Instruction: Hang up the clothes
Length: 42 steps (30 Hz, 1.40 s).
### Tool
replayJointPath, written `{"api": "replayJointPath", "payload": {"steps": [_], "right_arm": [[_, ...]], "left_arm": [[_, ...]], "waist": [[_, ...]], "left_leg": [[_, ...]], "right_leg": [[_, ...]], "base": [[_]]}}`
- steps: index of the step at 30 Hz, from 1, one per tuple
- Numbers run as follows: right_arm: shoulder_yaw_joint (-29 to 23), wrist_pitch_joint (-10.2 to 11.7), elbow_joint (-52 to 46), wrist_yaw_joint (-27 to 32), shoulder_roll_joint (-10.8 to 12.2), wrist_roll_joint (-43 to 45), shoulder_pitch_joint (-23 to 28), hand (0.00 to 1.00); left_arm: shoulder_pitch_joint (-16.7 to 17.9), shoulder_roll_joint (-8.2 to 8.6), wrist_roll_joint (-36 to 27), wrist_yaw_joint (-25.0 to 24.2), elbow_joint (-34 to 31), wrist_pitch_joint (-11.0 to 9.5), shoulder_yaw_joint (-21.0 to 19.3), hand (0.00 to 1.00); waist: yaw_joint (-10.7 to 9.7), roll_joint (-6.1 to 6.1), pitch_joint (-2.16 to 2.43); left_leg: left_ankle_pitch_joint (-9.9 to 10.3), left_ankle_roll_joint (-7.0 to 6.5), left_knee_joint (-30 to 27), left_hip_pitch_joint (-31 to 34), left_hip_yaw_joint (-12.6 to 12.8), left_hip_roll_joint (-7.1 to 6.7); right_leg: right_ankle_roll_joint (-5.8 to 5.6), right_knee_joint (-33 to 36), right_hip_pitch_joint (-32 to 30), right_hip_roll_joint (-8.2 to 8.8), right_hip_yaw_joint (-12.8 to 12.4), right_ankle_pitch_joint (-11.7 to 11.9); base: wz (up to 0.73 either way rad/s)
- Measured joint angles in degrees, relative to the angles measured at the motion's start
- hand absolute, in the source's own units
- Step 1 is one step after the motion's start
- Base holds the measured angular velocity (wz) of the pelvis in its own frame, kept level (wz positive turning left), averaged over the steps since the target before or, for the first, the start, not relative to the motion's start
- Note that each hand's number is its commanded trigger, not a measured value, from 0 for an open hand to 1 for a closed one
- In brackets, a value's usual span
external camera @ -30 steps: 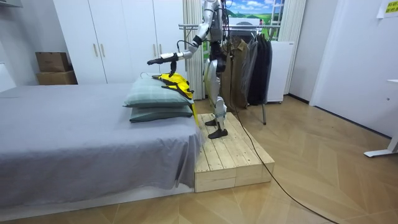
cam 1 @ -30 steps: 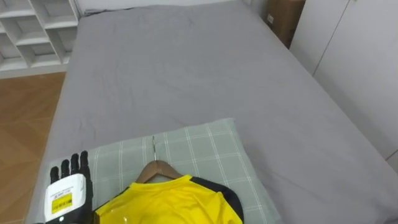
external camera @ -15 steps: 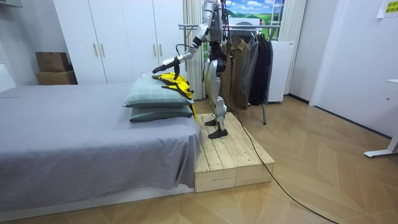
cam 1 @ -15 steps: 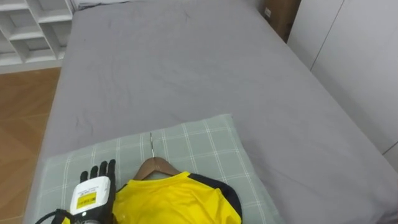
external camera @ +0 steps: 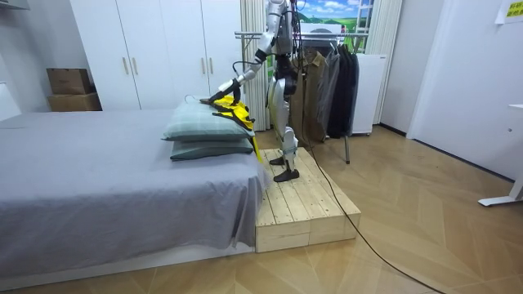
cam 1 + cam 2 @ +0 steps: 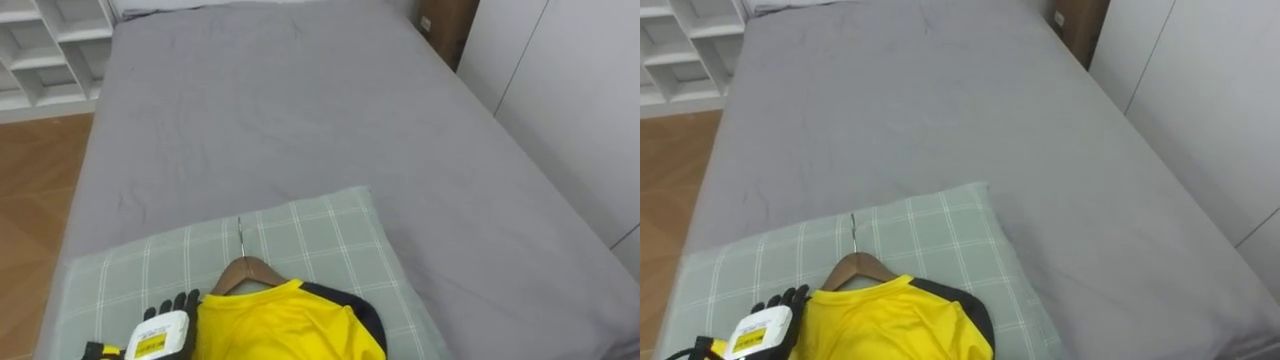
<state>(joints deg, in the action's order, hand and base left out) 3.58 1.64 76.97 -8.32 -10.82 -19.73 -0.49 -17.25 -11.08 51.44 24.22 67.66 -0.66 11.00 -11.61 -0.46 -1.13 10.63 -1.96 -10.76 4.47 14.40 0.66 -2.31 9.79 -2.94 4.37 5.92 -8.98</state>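
Yellow shirt (image 6: pixel 285 322) on its hanger (image 6: pixel 250 270) lies just right of the left hand (image 6: pixel 160 335), lower left, fingers (image 6: pixel 172 303) straight, holding nothing.

I am operating in a home bedroom. Indicators: a wide bed (image 6: pixel 300 120) under a grey sheet, stacked pillows (image 5: pixel 196 126), white wardrobe doors (image 5: pixel 155 53), a rack of dark garments (image 5: pixel 331 82), white cubby shelving (image 6: pixel 45 45), and wood flooring (image 5: pixel 425 220).
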Motion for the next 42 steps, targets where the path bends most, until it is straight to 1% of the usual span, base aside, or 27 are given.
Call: {"api": "replayJointPath", "payload": {"steps": [2,5,12,16,18,21,23,28,33,38,42], "right_arm": [[-0.28,-0.1,0.82,-0.06,0.0,-0.13,-0.11,0.0],[-0.3,-0.42,1.01,-0.03,0.0,-0.25,-0.08,0.0],[-0.24,-0.41,0.46,0.19,-0.02,-0.33,0.03,0.0],[-0.23,-0.29,0.09,0.2,-0.17,-0.66,0.74,0.0],[-0.29,-0.29,0.05,0.3,-0.2,-0.73,0.72,0.0],[-0.28,-0.25,-0.42,0.98,-0.28,-0.72,0.69,0.0],[-0.21,-0.25,-0.37,1.5,-0.31,-0.75,0.61,0.0],[0.09,-0.06,-0.37,1.49,-0.54,-0.73,0.6,0.0],[0.15,-0.33,-0.34,1.98,-0.63,-0.72,0.4,0.0],[0.19,-0.4,-0.41,2.34,-0.79,-0.52,0.4,0.0],[0.22,-0.37,-0.66,2.59,-0.8,-0.52,0.22,0.0]], "left_arm": [[0.08,0.21,0.0,-0.72,0.52,0.8,-0.01,0.0],[0.07,0.26,-0.05,-1.28,0.84,1.38,0.01,0.0],[0.06,0.74,-0.22,-0.9,1.08,1.51,0.58,0.0],[-0.01,0.69,-1.53,0.31,1.08,1.26,0.46,0.0],[-0.44,0.41,-2.56,0.34,1.08,0.93,0.45,0.0],[-1.65,-0.59,-4.81,0.4,1.3,0.14,0.35,0.0],[-3.19,-1.15,-6.96,0.55,2.85,-0.22,0.11,0.0],[-4.35,-1.68,-9.59,0.6,3.35,-0.3,-1.83,0.0],[-5.72,-2.08,-11.3,0.57,3.38,-0.25,-1.86,0.0],[-8.22,-3.41,-11.35,0.15,4.01,-0.18,-1.87,0.0],[-9.55,-3.53,-12.82,-0.23,4.92,-0.11,-1.95,0.0]], "waist": [[-0.01,-0.13,0.31],[-0.66,-0.02,0.57],[-0.83,0.37,0.74],[-0.79,0.53,0.78],[-0.81,0.63,0.78],[-0.8,0.73,0.77],[-0.6,0.83,0.7],[-0.65,1.13,0.5],[-0.68,1.33,0.38],[-0.66,1.59,0.23],[-0.66,1.6,0.15]], "left_leg": [[0.0,0.0,0.0,-0.15,0.29,0.02],[-0.03,-0.05,-0.03,-0.49,0.45,0.02],[-0.11,-0.15,0.26,-1.17,0.56,0.04],[-0.25,-0.16,0.37,-1.06,0.57,0.07],[-0.25,-0.16,0.32,-0.82,0.57,0.1],[-0.25,-0.16,0.03,-0.16,0.63,0.21],[-0.25,-0.16,0.05,-0.19,0.85,0.3],[-0.28,-0.1,0.08,0.08,1.36,0.49],[-0.28,-0.09,-0.05,0.49,1.4,0.63],[-0.31,-0.05,-0.58,2.26,1.48,0.76],[-0.31,-0.05,-0.61,2.53,1.99,0.8]], "right_leg": [[0.0,0.01,0.07,0.0,-0.23,0.0],[-0.07,0.08,0.35,0.0,-0.38,0.09],[-0.11,0.21,0.77,-0.09,-0.73,0.2],[-0.05,0.26,0.58,-0.12,-0.69,0.29],[-0.04,0.32,0.3,-0.13,-0.7,0.3],[-0.04,0.67,-0.43,-0.2,-0.86,0.3],[-0.04,0.71,-0.51,-0.26,-1.05,0.3],[0.04,0.86,-1.18,-0.43,-1.23,0.35],[0.18,0.89,-1.48,-0.55,-1.16,0.43],[0.4,0.98,-3.15,-0.6,-1.17,0.63],[0.4,1.08,-3.56,-0.6,-1.33,0.64]], "base": [[-0.05],[-0.01],[0.0],[0.0],[0.0],[0.0],[-0.02],[-0.06],[0.0],[0.0],[-0.02]]}}
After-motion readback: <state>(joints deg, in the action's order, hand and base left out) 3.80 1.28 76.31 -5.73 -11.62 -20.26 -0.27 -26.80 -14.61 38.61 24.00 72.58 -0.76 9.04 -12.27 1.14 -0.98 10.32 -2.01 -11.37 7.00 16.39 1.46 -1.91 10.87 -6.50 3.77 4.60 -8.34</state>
